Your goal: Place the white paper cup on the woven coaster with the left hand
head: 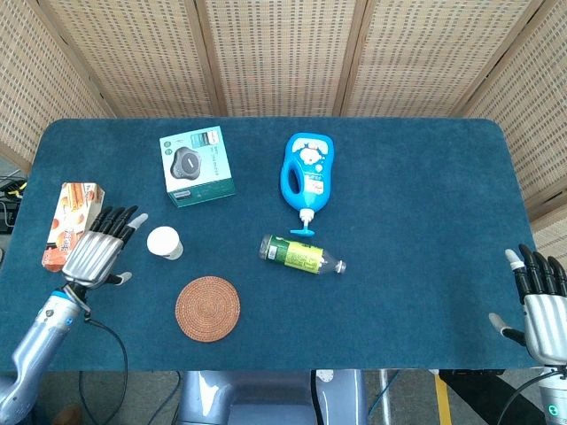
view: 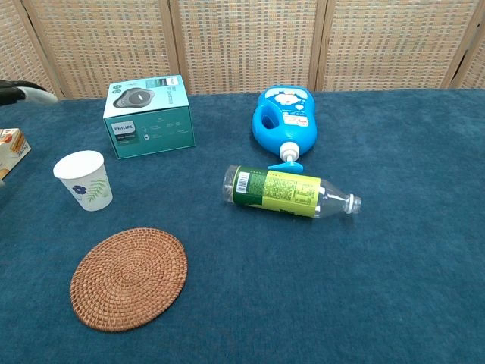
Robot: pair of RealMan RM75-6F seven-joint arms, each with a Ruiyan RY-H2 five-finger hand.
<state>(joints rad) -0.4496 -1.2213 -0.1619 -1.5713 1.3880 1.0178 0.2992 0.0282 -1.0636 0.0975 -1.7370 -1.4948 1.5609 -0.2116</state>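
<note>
Step in hand: approach; the left robot hand (head: 96, 251) hovers over the worktop (head: 416, 204) just beside the white paper cup (head: 164, 243), at the cup's 9 o'clock, not touching it
Left robot hand state: released, fingers straight and spread, nothing held
Right robot hand (head: 542, 301) state: released, fingers extended, parked at the worktop's 4 o'clock corner
Cup position: upright, at 11 o'clock from the woven coaster (head: 207, 307), near it but apart
Doing it well: I judge the fingers should wrap the cup's side wall low and gently, since thin paper will likely buckle; lift straight, carry toward 5 o'clock, set it centred
Cup: tapered white paper, rolled rim, leaf print in the chest view
Coaster: flat round disc, coiled brown weave, ridged
Hazard: orange snack box (head: 73, 225) lies close behind the hand; avoid nudging it
Worktop: blue napped cloth
</note>
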